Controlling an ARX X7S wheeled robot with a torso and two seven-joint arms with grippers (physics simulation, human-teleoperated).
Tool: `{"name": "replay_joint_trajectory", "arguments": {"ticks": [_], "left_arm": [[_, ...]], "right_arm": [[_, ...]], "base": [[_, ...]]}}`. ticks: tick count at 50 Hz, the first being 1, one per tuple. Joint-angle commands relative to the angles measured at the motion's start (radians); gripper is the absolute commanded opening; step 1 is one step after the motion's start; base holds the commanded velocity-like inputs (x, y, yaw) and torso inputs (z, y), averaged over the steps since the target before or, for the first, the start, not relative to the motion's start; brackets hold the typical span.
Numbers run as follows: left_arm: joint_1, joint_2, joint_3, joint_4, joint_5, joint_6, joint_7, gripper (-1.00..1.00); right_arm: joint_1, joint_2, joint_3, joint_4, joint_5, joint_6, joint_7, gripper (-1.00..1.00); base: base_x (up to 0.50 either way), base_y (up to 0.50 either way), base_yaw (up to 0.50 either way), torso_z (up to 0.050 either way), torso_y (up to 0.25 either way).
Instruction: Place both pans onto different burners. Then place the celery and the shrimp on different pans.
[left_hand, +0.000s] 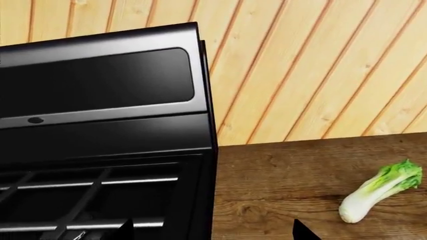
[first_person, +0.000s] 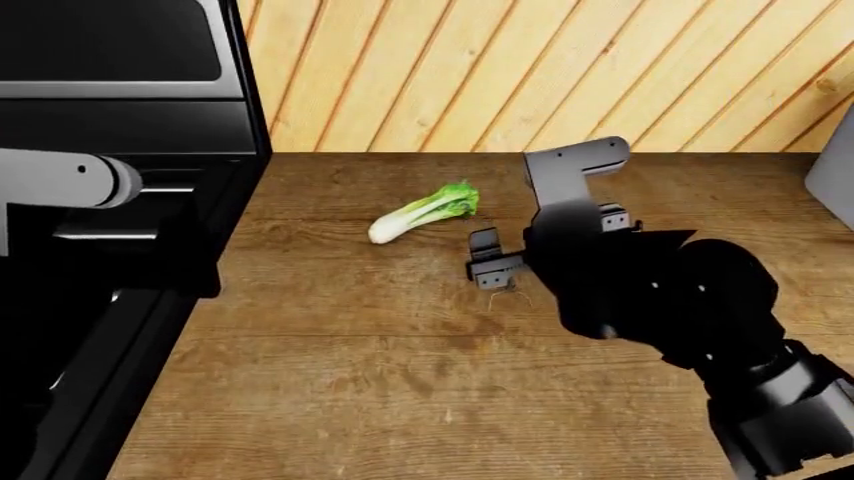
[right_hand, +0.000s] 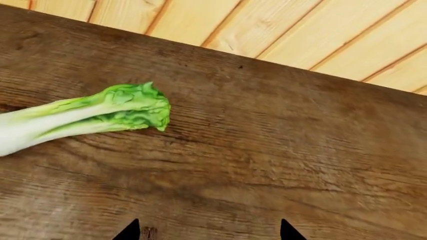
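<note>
The celery (first_person: 424, 212) lies on the wooden counter (first_person: 400, 380), white stalk toward the stove, and it also shows in both wrist views (left_hand: 380, 191) (right_hand: 80, 116). My right gripper (first_person: 489, 258) hangs open low over the counter just right of the celery, its tips (right_hand: 209, 232) wide apart. A tiny dark brown shrimp (first_person: 501, 290) lies under it, beside one fingertip (right_hand: 148, 233). My left gripper (left_hand: 213, 232) is open, straddling the stove's right edge. Silver grate bars (left_hand: 87, 185) show, but the burners beneath them are hidden. Both pans are out of view.
The black stove (first_person: 120, 250) with its tall back panel (left_hand: 100, 85) fills the left side. A light plank wall (first_person: 534, 70) runs behind the counter. A grey object (first_person: 834, 185) shows at the far right edge.
</note>
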Motion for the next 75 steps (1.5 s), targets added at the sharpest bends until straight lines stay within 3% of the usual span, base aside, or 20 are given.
{"name": "replay_joint_trajectory", "arguments": {"ticks": [1,24,75], "left_arm": [[0.013,-0.004,-0.004,0.005,0.004,0.008,0.003,1.00],[0.012,-0.017,-0.008,0.008,-0.011,0.016,-0.008,1.00],[0.002,-0.026,0.007,0.009,-0.018,0.025,-0.009,1.00]], "right_arm": [[-0.041,0.058,0.034,-0.139,0.089,0.044,0.079,1.00],[-0.084,0.118,0.082,-0.313,0.219,0.086,0.202,1.00],[-0.125,0.010,-0.034,-0.116,0.056,-0.013,0.037,1.00]], "base": [[0.00,0.00,0.00,0.000,0.000],[0.00,0.00,0.00,0.000,0.000],[0.00,0.00,0.00,0.000,0.000]]}}
